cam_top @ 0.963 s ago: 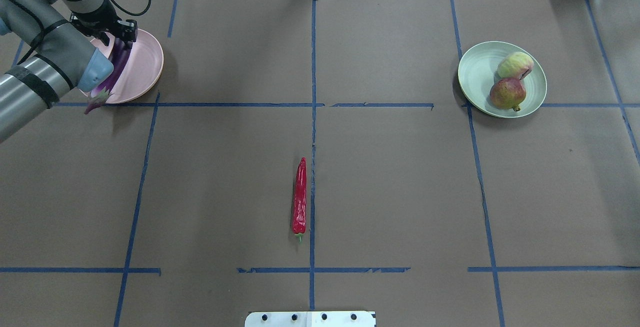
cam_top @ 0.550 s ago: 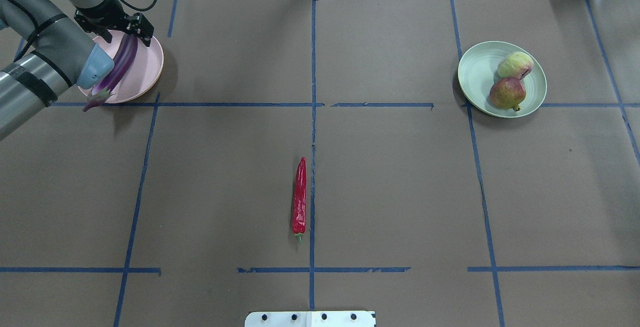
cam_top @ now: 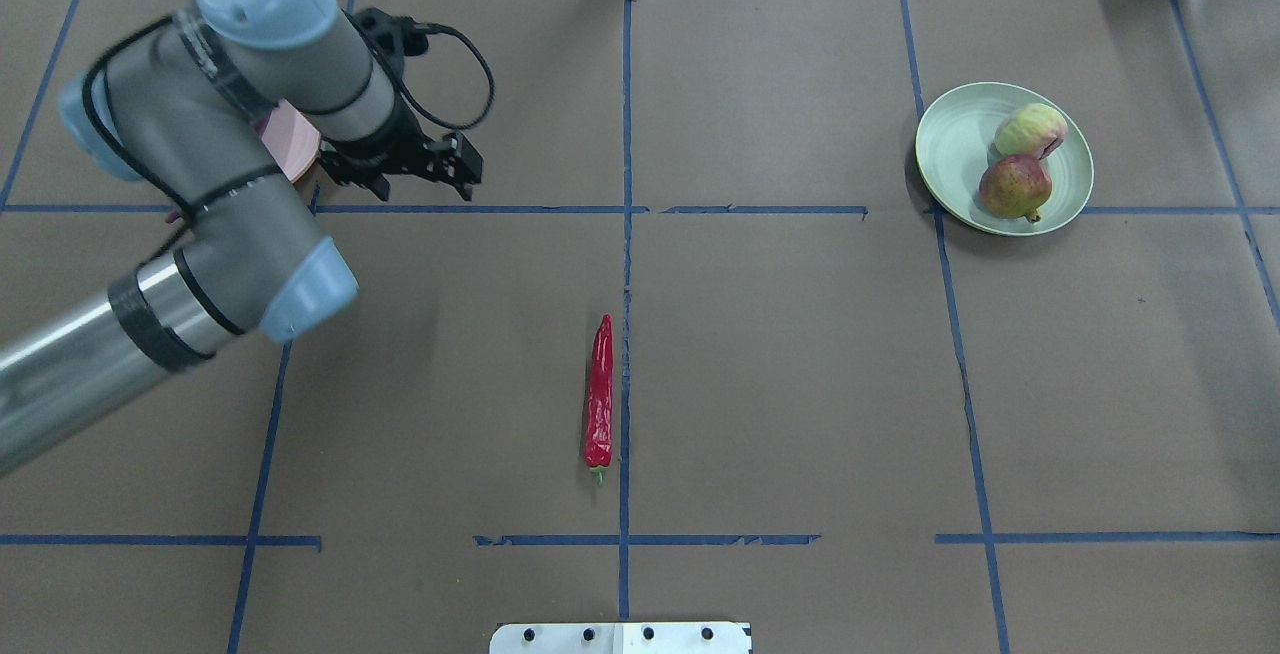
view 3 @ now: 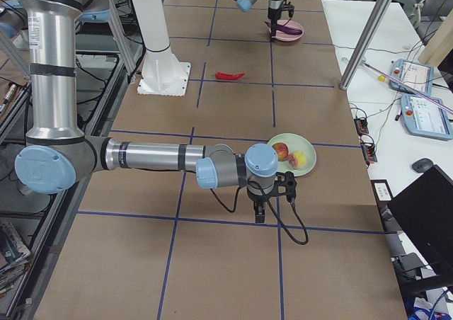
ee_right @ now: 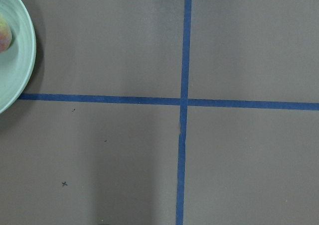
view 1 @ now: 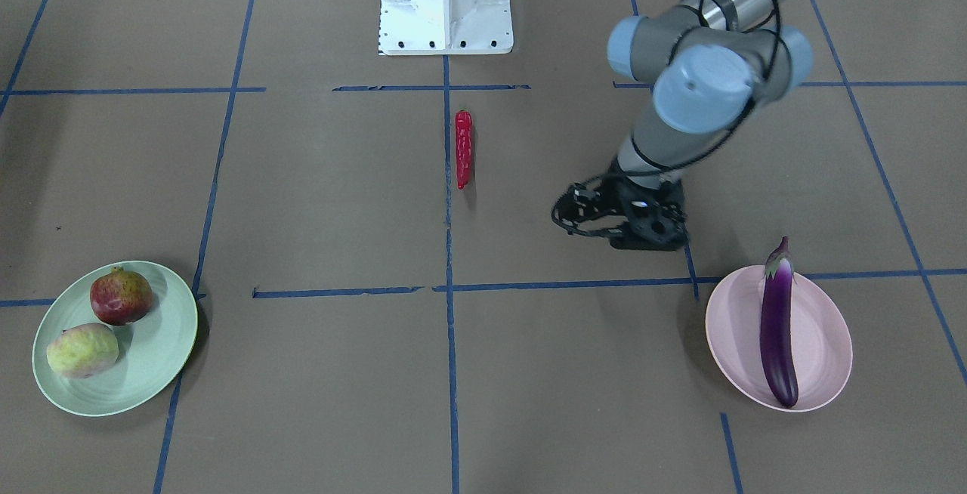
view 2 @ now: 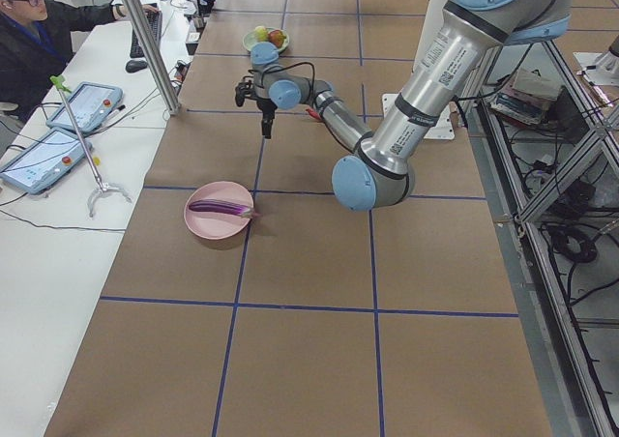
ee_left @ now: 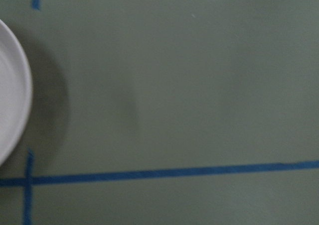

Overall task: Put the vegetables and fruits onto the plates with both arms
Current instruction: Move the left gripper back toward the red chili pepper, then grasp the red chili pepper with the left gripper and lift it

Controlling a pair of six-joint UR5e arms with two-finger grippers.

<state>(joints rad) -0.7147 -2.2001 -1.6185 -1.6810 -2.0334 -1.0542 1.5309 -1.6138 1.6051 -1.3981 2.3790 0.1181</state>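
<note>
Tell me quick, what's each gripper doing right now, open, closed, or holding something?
Left gripper: open, holding nothing; the eggplant lies on the pink plate.
Right gripper: open, holding nothing; it shows only in the right side view.

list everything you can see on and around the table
pink plate: one, pale pink, table's left side
green plate: one, mint, table's right side
eggplant: one, purple, on the pink plate
chili: one, red, bare table near centre
dark red fruit: one, on the green plate
yellow-green fruit: one, on the green plate
tape lines: several, blue, across the table
base block: one, white, robot's table edge
person: one, dark top, beyond table's far side
left claw: one, black, open, near pink plate
right claw: one, black, beside green plate, open
</note>
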